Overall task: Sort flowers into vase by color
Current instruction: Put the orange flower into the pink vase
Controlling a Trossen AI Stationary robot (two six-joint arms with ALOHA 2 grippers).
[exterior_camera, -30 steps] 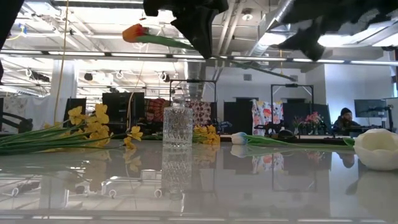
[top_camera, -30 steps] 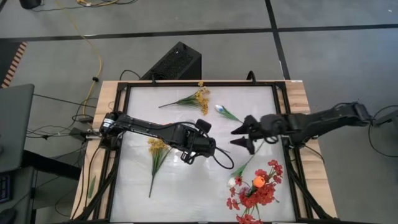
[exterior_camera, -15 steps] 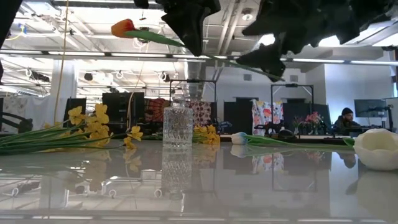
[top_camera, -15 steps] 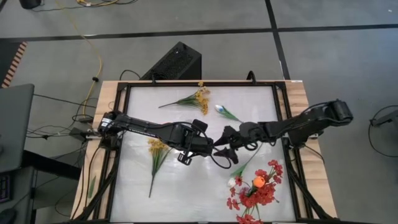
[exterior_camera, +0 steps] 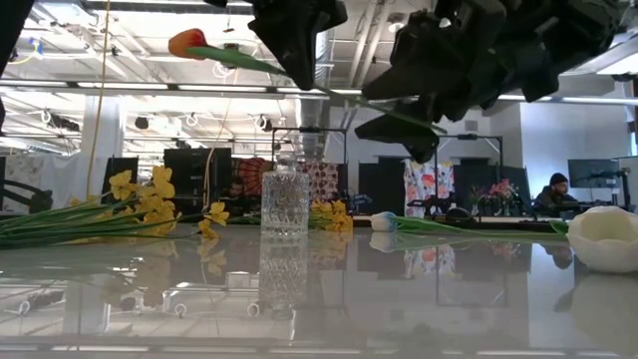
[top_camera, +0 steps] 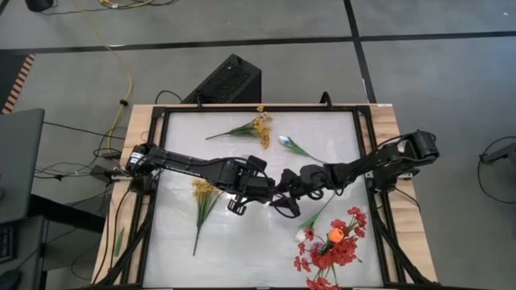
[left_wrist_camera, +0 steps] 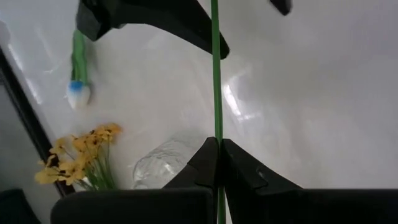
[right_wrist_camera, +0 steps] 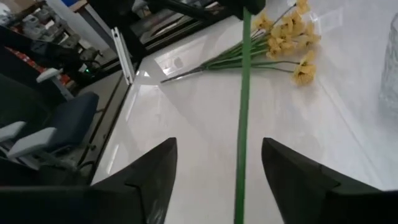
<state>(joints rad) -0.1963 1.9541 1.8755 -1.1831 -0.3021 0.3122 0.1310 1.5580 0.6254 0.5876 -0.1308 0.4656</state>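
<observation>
Left pincer (left_wrist_camera: 218,163) clamping green stem (left_wrist_camera: 215,74), glass vase (left_wrist_camera: 158,167) below

- I take the vase (exterior_camera: 285,203) as my landmark; it stands upright on the worktop (top_camera: 242,250), near the middle.
- Above the vase, my left end effector (left_wrist_camera: 219,163) is clamped on a flower stem (left_wrist_camera: 215,74), held clear of the worktop.
- My right end effector (right_wrist_camera: 239,186) is just beside the left one, its fingers (right_wrist_camera: 152,177) spread either side of the same stem.
- Flower sprays (exterior_camera: 150,204) lie flat on the worktop beside the vase.
- A heap of flowers (top_camera: 334,242) lies nearer the right arm's side than the vase.
</observation>
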